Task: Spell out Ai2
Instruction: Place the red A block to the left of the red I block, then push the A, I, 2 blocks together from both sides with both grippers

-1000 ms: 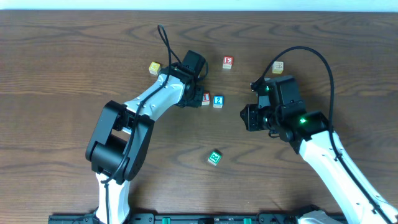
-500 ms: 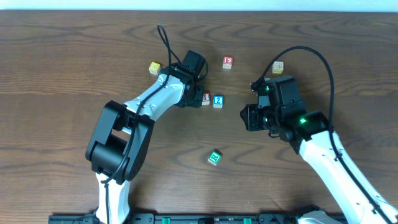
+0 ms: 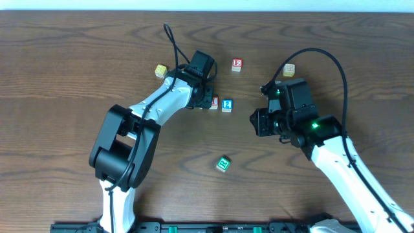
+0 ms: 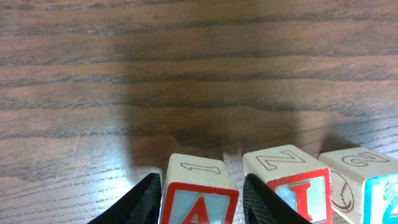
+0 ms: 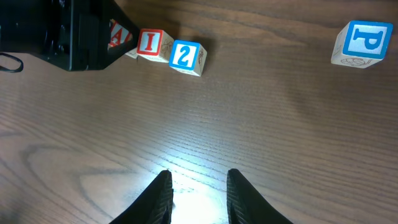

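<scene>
The red-edged A cube [image 4: 199, 196] sits on the table between the fingers of my left gripper [image 4: 202, 177], which is open with a thin gap on each side. Directly to its right stand the red-edged I cube [image 4: 295, 186] and the blue-edged 2 cube [image 4: 367, 180], forming a row. From overhead, the left gripper [image 3: 203, 97] covers the A, while the I cube [image 3: 213, 102] and 2 cube [image 3: 226, 105] show. My right gripper [image 5: 198, 180] is open over bare wood, right of the row [image 3: 255, 122]; its view shows the A [image 5: 117, 36], I [image 5: 150, 42] and 2 [image 5: 185, 56].
A red-edged E cube [image 3: 237, 65] lies behind the row. A yellow cube [image 3: 160, 70] sits at the back left, a tan cube [image 3: 289, 69] at the back right, and a green-edged cube [image 3: 223, 164] in front. A blue-edged P cube [image 5: 360, 42] shows in the right wrist view.
The left gripper's jaws have spread slightly around the A cube. Both arms and all cubes stay where they were.
</scene>
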Available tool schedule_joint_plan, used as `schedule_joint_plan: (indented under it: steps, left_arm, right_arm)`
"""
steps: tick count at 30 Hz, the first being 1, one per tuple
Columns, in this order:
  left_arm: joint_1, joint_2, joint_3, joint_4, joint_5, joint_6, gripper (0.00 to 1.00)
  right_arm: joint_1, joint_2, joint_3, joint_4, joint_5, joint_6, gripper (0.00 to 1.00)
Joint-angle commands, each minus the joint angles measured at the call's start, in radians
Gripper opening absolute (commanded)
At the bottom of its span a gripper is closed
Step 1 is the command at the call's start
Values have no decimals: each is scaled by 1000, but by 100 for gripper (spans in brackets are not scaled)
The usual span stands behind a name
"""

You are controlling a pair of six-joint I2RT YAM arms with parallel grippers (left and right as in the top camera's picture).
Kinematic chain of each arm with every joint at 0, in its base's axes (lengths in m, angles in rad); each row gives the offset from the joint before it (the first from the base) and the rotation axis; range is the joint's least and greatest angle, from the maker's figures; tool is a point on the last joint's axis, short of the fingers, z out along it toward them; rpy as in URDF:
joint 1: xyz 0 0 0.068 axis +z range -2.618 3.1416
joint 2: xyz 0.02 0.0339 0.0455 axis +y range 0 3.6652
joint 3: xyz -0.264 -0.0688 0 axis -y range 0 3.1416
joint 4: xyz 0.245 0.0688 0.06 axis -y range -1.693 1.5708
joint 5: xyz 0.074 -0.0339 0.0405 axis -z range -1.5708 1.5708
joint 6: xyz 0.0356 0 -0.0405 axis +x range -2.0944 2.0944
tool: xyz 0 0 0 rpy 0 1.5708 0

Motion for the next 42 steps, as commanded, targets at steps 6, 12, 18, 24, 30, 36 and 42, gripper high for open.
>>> schedule_joint_plan:
  steps: [6, 12, 18, 24, 30, 36, 42]
  left_arm:
    - [-1, 17, 90, -28, -57, 23, 50]
    - [5, 16, 301, -186, -79, 51, 39]
    - [101, 17, 342, -295, -23, 40, 6]
    - [230, 17, 249, -254, 237, 58, 6]
    - [293, 17, 74, -103, 481, 64, 6]
    - [304, 18, -25, -10, 583, 40, 6]
    - [311, 34, -65, 87, 633, -32, 6]
  right_arm:
    - [-9, 19, -1, 47, 0, 11, 32]
    - [-35, 92, -1, 152, -3, 45, 25]
    - [-92, 232, -1, 237, -165, 87, 1]
    - [-93, 391, -1, 406, -305, 190, 1]
    - [-101, 480, -1, 514, -378, 282, 1]
    - [-105, 489, -1, 550, -379, 326, 1]
    - [-133, 503, -1, 549, -406, 333, 1]
